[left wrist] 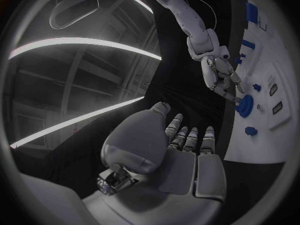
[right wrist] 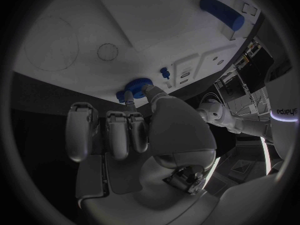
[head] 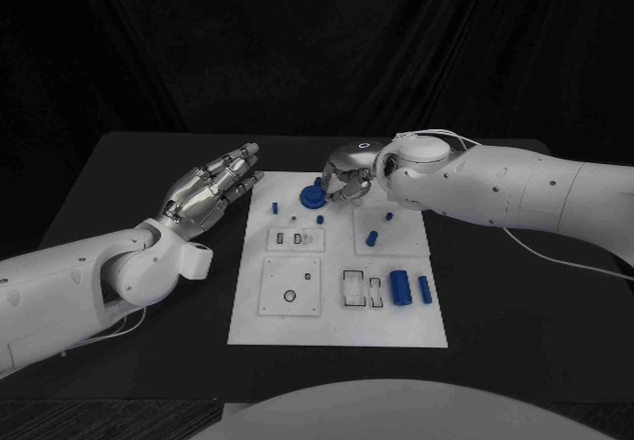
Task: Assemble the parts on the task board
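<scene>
Right hand on the blue gear at the far end of the task board, left hand held open beside it.

Nearest on the white task board (head: 337, 325), two blue cylinders (head: 409, 288) lie side by side at the right, next to a rectangular slot; further up sit a smaller blue peg (head: 371, 239) and a few little blue pins. Off the board's left edge, above the black counter (head: 529, 312), the left hand (head: 212, 191) hangs with fingers straight and spread, holding nothing. At the far end, the right hand (head: 350, 179) reaches down over the board's top edge, its fingertips (right wrist: 145, 90) touching the round blue gear (head: 311, 196); whether they actually grip it, I cannot tell.
</scene>
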You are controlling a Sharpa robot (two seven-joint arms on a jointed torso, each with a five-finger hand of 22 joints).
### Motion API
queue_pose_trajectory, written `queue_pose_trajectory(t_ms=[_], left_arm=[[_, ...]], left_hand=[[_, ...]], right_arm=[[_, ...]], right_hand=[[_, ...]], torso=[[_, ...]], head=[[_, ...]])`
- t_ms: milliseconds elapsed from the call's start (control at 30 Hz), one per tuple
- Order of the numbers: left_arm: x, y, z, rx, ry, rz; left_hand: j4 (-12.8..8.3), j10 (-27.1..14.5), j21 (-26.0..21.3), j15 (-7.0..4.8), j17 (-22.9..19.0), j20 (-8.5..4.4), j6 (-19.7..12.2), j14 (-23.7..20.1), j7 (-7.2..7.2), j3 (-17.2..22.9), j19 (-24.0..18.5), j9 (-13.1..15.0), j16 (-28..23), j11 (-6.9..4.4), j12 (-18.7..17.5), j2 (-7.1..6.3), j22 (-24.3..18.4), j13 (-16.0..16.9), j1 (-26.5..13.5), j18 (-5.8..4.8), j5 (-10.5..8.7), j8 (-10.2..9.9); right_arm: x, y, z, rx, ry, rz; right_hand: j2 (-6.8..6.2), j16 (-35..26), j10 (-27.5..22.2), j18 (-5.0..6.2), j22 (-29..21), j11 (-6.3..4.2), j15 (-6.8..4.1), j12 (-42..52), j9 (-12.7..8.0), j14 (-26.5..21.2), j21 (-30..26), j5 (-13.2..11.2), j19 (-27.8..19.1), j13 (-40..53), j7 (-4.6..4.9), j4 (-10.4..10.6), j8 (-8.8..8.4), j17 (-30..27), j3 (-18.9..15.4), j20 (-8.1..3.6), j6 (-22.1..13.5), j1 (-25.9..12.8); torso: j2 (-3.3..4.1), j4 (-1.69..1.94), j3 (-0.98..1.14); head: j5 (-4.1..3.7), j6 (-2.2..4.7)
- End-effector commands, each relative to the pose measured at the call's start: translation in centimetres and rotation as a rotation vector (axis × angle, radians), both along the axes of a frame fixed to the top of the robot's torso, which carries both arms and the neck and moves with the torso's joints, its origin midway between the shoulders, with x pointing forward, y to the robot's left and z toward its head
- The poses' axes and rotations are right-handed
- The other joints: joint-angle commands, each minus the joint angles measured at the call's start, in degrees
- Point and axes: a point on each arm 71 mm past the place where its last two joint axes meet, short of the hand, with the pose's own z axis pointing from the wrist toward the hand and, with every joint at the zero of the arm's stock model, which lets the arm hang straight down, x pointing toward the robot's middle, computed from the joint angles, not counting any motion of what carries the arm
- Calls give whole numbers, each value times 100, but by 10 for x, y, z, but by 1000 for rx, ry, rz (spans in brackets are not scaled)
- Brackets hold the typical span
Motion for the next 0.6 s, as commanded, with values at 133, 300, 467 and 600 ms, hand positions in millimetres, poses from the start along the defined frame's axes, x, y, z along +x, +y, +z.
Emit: queue_pose_trajectory(t_ms=[133,300,467,600], left_arm=[[-1,-1,3,-28,-22,-6],[-1,1,3,-25,-22,-3],[0,1,3,-24,-21,-1],[0,1,3,-23,-20,-1]], left_hand=[[-6,9,-34,39,-7,33,18,-2,12,54,5,5,-21,39,31,19,-9,9,15,82,32,21],[-6,9,-34,39,-7,33,18,-2,12,54,5,5,-21,39,31,19,-9,9,15,82,32,21],[-6,9,-34,39,-7,33,18,-2,12,54,5,5,-21,39,31,19,-9,9,15,82,32,21],[-17,12,-34,40,-7,35,26,-2,13,76,5,6,-21,41,34,19,-9,10,15,83,32,25]], right_arm=[[-2,-11,0,18,-32,-17],[-5,-27,4,45,-70,-29],[-10,-49,16,69,-113,-51],[-15,-67,23,78,-131,-76]], right_hand=[[67,15,600,69,1187,-56,-4,14,1104,605,19,-102,94,1509,-97,-131,882,1508,-141,-30,-145,-14],[87,15,600,85,1161,-66,-30,14,2293,605,-69,-222,54,1509,-121,-104,1720,1508,-204,-36,-881,8],[40,15,600,89,1153,-26,-7,14,2290,605,-100,-386,45,1509,-74,8,1494,1508,-167,-10,-1442,33],[10,15,600,85,1160,-25,-5,14,2180,605,-82,-457,58,1509,-77,26,1374,1508,-140,-6,-1525,80]], torso=[[-2,3,4],[-6,-1,6],[-5,-2,9],[-6,2,8]], head=[[19,-1],[24,-1],[3,-1],[-3,-1]])
